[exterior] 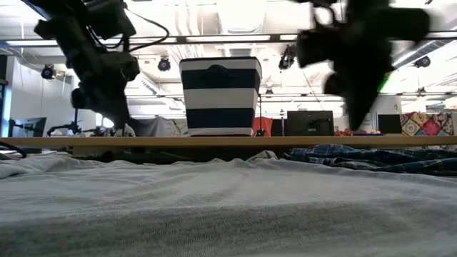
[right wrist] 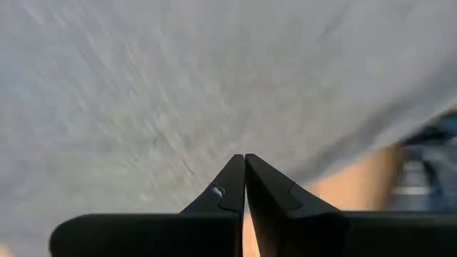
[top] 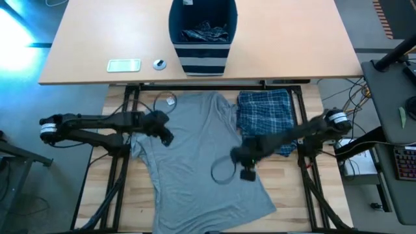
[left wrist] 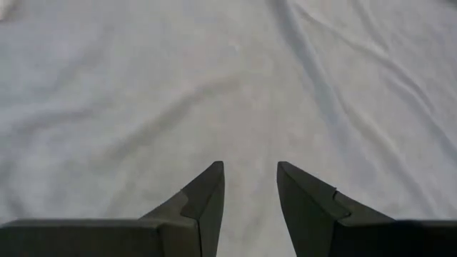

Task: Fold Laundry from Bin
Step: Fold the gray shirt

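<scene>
On the lower wooden work surface (top: 292, 195), a grey T-shirt (top: 195, 162) lies spread out flat, its neckline toward the far table (top: 292, 45). Just beside it, touching its right edge, sits a folded blue-and-white plaid garment (top: 265, 114). The left gripper (top: 168, 138) hovers above the shirt's left sleeve area, its two dark fingers (left wrist: 207, 203) parted a modest way with only grey cloth visible between and beyond them; they hold nothing. The right gripper (top: 235, 156) hangs over the shirt's right side, close to the plaid piece, its fingers (right wrist: 232, 189) pressed fully together and empty, with the shirt's hem and a strip of bare wood past them. On the far table stands the navy bin (top: 202, 36) with pale stripes round its lower half, more plaid laundry (top: 205, 32) heaped inside. Near it on that tabletop lie a pale flat rectangular object (top: 123, 65) and a small round object (top: 159, 64).
</scene>
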Available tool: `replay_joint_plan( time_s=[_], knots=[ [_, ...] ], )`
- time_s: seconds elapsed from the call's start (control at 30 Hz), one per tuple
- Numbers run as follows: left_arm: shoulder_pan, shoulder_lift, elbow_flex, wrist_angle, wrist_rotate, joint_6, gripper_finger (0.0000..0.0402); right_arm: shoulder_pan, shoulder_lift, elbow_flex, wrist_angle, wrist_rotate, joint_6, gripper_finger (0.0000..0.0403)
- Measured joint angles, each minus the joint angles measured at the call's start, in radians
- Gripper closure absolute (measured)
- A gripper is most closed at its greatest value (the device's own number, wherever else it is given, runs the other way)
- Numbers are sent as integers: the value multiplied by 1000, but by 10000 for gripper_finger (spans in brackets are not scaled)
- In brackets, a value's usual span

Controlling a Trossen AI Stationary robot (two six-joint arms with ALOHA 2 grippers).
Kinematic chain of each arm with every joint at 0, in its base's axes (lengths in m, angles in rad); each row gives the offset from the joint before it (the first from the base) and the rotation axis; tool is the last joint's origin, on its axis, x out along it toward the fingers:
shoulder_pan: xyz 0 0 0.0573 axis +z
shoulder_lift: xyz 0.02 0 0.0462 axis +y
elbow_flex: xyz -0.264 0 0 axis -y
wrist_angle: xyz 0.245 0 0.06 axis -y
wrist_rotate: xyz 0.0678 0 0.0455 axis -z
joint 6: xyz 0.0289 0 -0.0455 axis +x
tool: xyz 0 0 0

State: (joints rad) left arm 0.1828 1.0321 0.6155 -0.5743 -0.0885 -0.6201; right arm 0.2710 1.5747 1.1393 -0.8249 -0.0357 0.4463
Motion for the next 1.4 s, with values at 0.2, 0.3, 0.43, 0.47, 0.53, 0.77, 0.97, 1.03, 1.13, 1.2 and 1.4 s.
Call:
replay_joint_plan(
  time_s=[0.2,0.3,0.43,0.47,0.53,0.77,0.97,1.03,1.13,1.2,1.4],
  knots=[
    [-197,21,-2,-28,-9,-142,286,234,35,-89,144,6,236,394],
    [-285,24,-14,-47,-43,-208,282,307,78,-94,196,25,362,394],
    [-371,31,-55,-83,-86,-291,267,386,159,-76,216,18,501,394],
    [-384,33,-66,-78,-86,-305,262,402,172,-64,218,24,527,394],
    [-408,33,-87,-92,-86,-324,251,426,206,-41,216,12,571,394],
    [-483,19,-53,-81,-78,-359,205,458,245,44,157,-35,636,394],
    [-482,16,34,-89,-119,-357,170,351,148,168,13,49,550,387],
    [-467,16,62,-92,-147,-348,162,267,119,177,-36,57,486,373],
    [-419,13,99,-98,-156,-309,152,110,70,177,-41,51,363,334],
    [-370,8,112,-119,-151,-283,148,-16,22,175,-36,56,257,303],
    [-160,12,91,-100,-77,-162,145,-419,-14,191,-25,59,-62,222]
  ],
)
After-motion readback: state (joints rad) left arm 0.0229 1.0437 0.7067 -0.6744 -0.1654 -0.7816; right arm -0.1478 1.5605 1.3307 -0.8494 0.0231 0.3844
